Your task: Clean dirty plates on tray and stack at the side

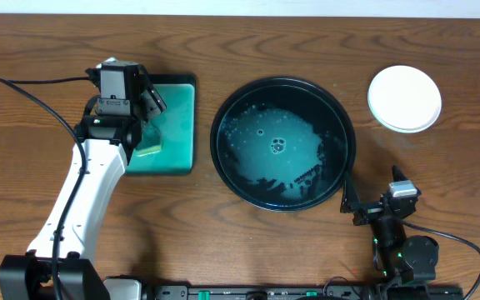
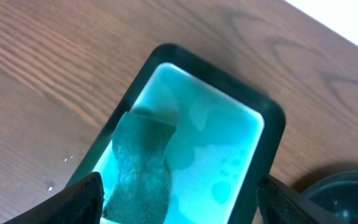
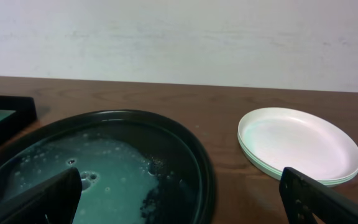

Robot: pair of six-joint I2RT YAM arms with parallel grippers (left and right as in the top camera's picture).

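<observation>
The plates [image 1: 404, 98] sit stacked on the table at the far right, white one on top; the right wrist view [image 3: 299, 145] shows pale green rims beneath it. The big dark round tray [image 1: 342, 125] lies mid-table, holding only soapy teal water, and shows in the right wrist view [image 3: 197, 155]. My left gripper [image 1: 146, 96] is open and empty above the green rectangular sponge tray [image 1: 183, 125], where a sponge [image 2: 143, 168] lies. My right gripper [image 1: 373, 204] is open and empty near the table's front edge, right of the round tray.
The sponge tray [image 2: 266, 124] holds teal liquid around the sponge. A few water drops [image 2: 55, 177] lie on the wood beside it. A black cable [image 1: 40, 83] runs across the left of the table.
</observation>
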